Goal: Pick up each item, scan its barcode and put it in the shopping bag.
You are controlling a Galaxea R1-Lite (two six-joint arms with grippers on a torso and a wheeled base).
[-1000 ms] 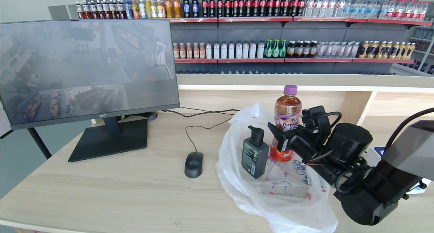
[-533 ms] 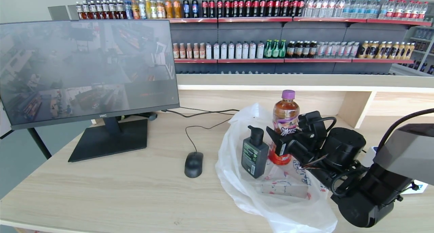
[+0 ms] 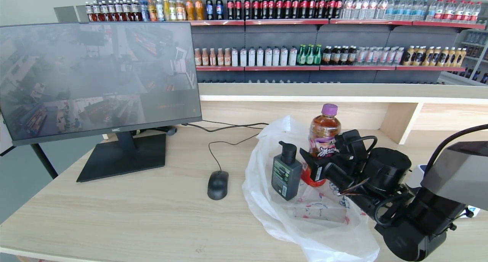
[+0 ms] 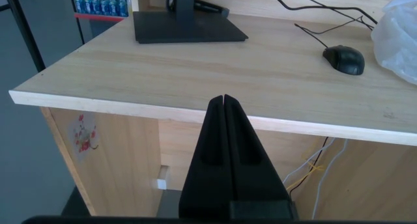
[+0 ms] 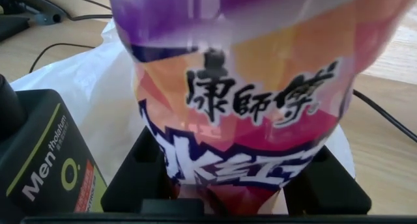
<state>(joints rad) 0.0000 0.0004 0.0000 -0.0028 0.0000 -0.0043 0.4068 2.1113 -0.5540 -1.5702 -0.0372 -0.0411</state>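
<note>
Bottle [image 3: 323, 130] is clamped by the right gripper [image 3: 318, 164] in the shopping bag [image 3: 259, 193]; bagging is judged in hand, release needed next; the left gripper [image 4: 224, 120] is closed, empty.

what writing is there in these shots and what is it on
bottle: large dark characters and big white ones across its label, plain to read in the right wrist view
pump bottle: white and green lettering on its dark label, finer lines blurred
monitor: small logo on the lower bezel, too small to read
bag: red and blue print, too crumpled to read
shelf bottles: labels too small to read
</note>
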